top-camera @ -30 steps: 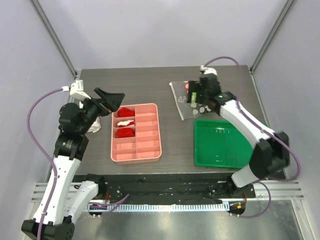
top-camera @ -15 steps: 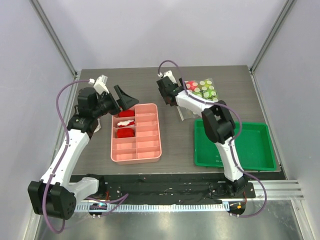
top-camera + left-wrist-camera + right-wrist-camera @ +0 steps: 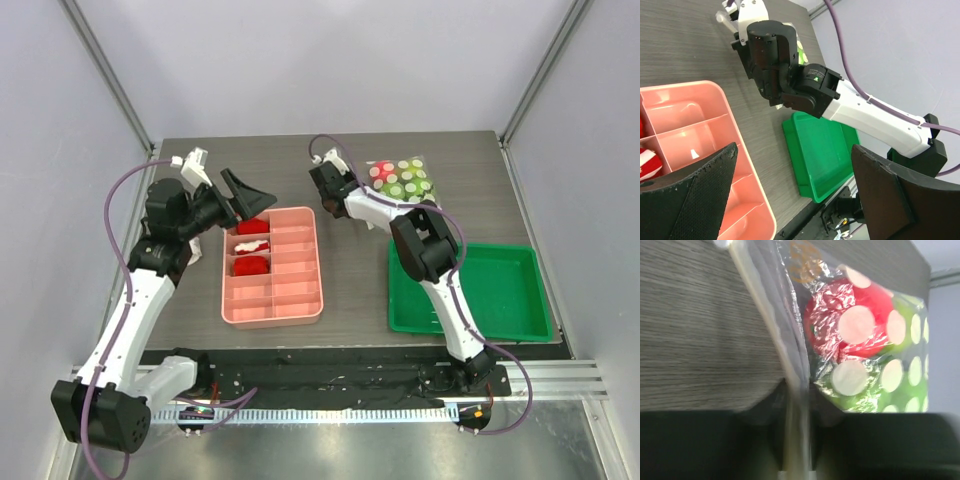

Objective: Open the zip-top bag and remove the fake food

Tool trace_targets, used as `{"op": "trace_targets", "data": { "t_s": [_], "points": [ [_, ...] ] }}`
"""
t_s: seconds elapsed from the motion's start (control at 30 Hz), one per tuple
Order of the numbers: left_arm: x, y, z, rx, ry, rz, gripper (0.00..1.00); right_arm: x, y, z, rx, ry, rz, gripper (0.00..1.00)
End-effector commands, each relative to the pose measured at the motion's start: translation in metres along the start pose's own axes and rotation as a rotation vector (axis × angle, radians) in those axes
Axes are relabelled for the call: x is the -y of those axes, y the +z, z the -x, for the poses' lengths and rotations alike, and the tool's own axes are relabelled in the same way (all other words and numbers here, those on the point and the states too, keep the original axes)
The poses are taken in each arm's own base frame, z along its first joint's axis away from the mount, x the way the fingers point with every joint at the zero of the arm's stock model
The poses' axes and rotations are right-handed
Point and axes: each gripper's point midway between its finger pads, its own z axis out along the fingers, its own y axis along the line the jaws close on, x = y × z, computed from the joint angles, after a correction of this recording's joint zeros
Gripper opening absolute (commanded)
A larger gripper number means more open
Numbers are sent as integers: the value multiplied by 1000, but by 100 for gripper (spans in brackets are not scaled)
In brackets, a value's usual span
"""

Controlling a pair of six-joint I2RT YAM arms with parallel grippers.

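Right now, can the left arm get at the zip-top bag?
Probably: bare table separates the open left gripper from the zip-top bag, but the right gripper, pinching the bag's left edge, crowds that side.

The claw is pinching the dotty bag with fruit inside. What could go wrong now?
The right claw seems to pinch just a thin edge of the zip-top bag, so the floppy plastic could slip out. The left claw hangs open over the pink tray, away from the bag; pulling with one claw might drag the whole bag, fake food inside, instead of opening it.
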Motion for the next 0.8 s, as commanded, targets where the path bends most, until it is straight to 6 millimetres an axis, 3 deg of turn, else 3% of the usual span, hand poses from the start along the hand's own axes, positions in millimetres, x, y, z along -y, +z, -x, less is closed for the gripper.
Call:
{"op": "trace_targets", "data": {
  "t_s": [0.0,0.13,0.17,0.2,0.27,0.3,0.37,0.4,0.47,0.5,0.57,0.63,0.7,0.77],
  "points": [
    [8,2,7,26,-4,-42,92,34,-20,40,94,87,-38,5],
    [6,18,7,9,-16,-45,90,53,-46,66,173,110,72,2],
    [11,22,7,3,-11,-55,90,50,-51,68,189,108,128,1],
    [10,27,8,0,-8,-55,89,61,-65,77,218,121,166,1],
    [13,40,7,-22,8,-66,89,64,-72,77,239,125,251,2],
    [13,45,8,-20,14,-59,89,69,-89,87,287,134,343,1],
    [10,60,3,-59,30,-57,87,83,-88,84,298,158,403,2],
    [16,63,8,-57,50,-67,85,76,-96,83,313,139,510,1],
    [16,75,4,-96,86,-84,83,98,-97,83,328,166,565,1],
    [18,80,2,-110,153,-102,82,90,-107,80,337,149,696,1],
    [22,86,9,-112,227,-94,81,116,-102,81,351,169,729,2],
    [20,98,15,-123,336,-95,81,114,-108,73,353,145,853,2],
    [10,115,13,-146,379,-102,81,126,-103,67,358,147,905,2],
    [18,124,20,-163,452,-147,81,123,-105,64,382,124,972,2]
  ]
}}
